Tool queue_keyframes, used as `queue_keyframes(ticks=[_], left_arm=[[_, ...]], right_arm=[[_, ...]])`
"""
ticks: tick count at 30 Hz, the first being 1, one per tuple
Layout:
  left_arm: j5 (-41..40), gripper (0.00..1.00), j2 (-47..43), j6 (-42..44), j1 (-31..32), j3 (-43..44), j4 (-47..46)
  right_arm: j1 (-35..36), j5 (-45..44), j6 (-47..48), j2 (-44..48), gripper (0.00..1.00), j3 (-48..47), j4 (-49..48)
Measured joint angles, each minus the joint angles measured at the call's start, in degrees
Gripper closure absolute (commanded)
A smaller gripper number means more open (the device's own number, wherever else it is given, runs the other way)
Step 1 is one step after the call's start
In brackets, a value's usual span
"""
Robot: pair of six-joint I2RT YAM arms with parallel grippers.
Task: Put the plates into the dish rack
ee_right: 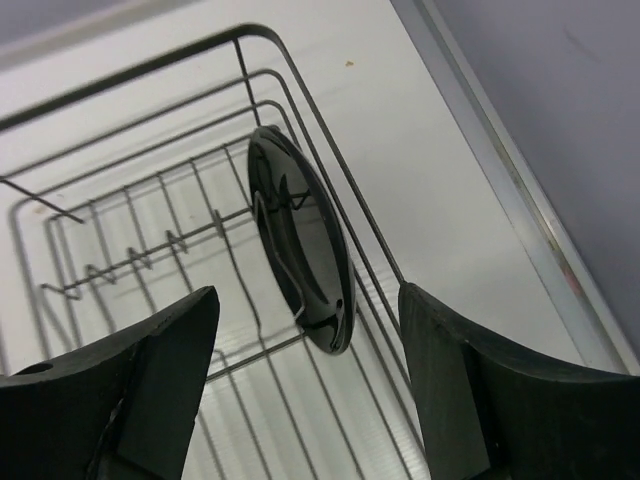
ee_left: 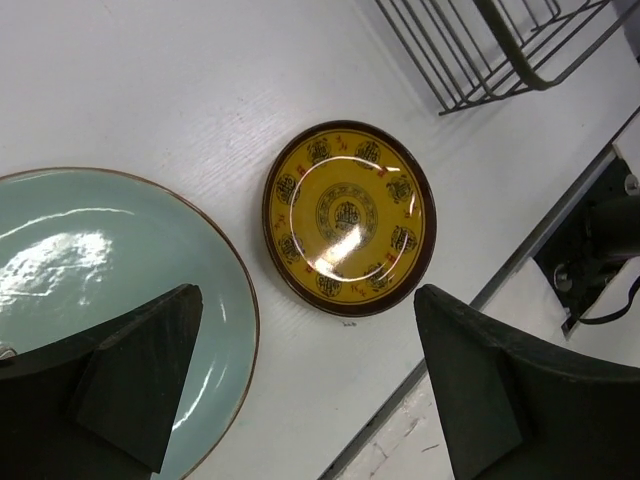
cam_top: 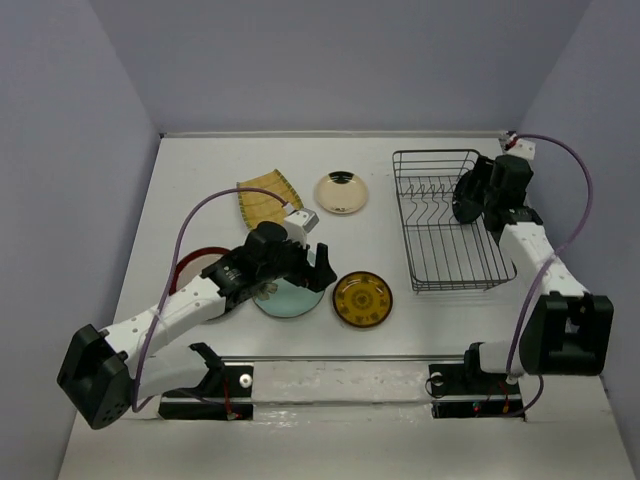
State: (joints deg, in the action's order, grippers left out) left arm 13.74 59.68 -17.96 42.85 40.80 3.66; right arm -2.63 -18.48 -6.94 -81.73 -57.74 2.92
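The black wire dish rack stands at the right. A glossy black plate stands on edge in it against the right wall; it also shows in the top view. My right gripper hangs open just above this plate, apart from it. My left gripper is open and empty above the right rim of the large pale teal plate, with the ochre patterned plate just beyond it. In the top view the left gripper is between the teal plate and the ochre plate.
A yellow ribbed plate and a small cream round plate lie at the back middle. A red-brown-rimmed plate lies under my left arm, partly hidden. The table's front rail is close to the ochre plate.
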Motion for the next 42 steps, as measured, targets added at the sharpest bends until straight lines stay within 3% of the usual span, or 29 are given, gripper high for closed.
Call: queue_keyframes(ticks=[9, 12, 17, 30, 38, 42], left_arm=[[0.24, 0.12, 4.96, -5.70, 2.97, -4.52, -0.55], [-5.14, 0.14, 4.90, -10.56, 6.36, -7.32, -1.29], [-13.79, 0.18, 5.99, -18.84, 14.51, -8.66, -4.79], [-24.92, 0.27, 18.14, -28.94, 19.82, -9.73, -14.51], [-26.40, 0.49, 23.37, -29.75, 20.44, -9.53, -19.61], [-27.21, 0.77, 24.81, -29.59, 20.44, -9.53, -21.31]], right_arm=[[0.98, 10.08, -11.37, 24.02, 0.22, 5.60, 2.93], [1.75, 14.05, -14.05, 28.48, 0.23, 8.96, 3.10], [2.91, 21.27, -18.21, 32.81, 0.24, 13.70, 4.98], [4.24, 31.06, -23.08, 42.77, 0.26, 17.22, 7.63], [4.24, 33.62, -23.30, 43.98, 0.27, 17.31, 9.01], [4.24, 34.75, -23.32, 43.98, 0.28, 17.33, 9.68]])
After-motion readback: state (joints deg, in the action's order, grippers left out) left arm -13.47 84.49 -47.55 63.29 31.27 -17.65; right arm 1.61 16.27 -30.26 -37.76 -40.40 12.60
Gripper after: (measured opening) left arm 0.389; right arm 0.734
